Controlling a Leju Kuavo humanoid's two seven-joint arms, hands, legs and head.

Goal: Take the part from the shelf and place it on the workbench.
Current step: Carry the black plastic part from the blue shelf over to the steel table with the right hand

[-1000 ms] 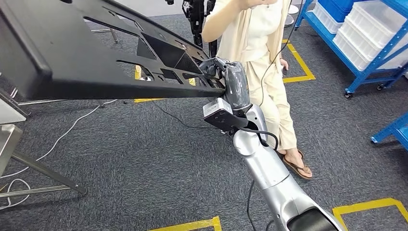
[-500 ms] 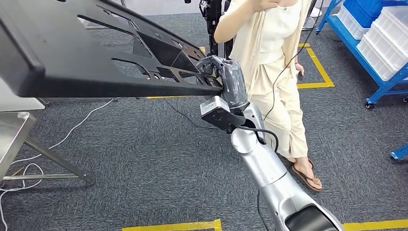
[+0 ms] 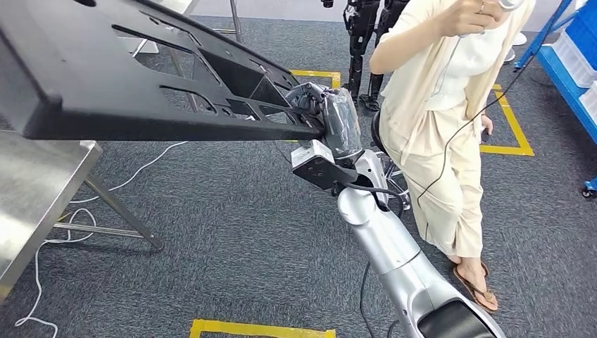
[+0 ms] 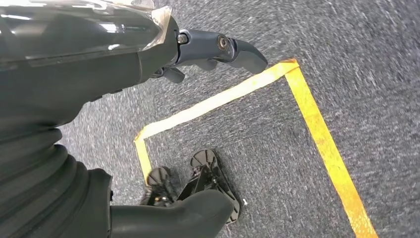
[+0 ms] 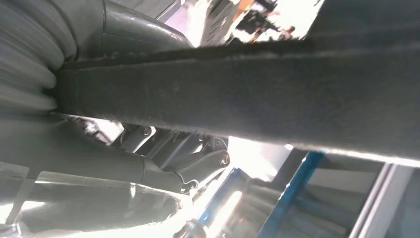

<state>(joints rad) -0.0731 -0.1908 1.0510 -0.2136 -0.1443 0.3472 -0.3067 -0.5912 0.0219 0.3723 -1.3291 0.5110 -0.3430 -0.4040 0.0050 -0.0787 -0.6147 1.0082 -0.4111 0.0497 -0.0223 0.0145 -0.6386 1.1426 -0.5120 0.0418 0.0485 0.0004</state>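
Grey carpet slid sideways and the steel workbench (image 3: 35,190) came closer (the robot turned). Its right hand (image 3: 331,116) still grips the black part (image 3: 141,77), high above the bench.

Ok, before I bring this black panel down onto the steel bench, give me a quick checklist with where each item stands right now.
1. Hold on the part: ok. The right hand grips the far end of the black panel, and the right wrist view shows the panel edge between thumb and fingers.
2. Second support: not ok. The left hand hangs over the floor, holding nothing.
3. Panel level: not ok. It is tilted.
4. Bench reached: not ok. The workbench lies low at left, and only the panel's near end overlaps it.
5. Bystander: not ok. A person stands right beside the right arm.
6. Bench surface under the panel: cannot tell, hidden.
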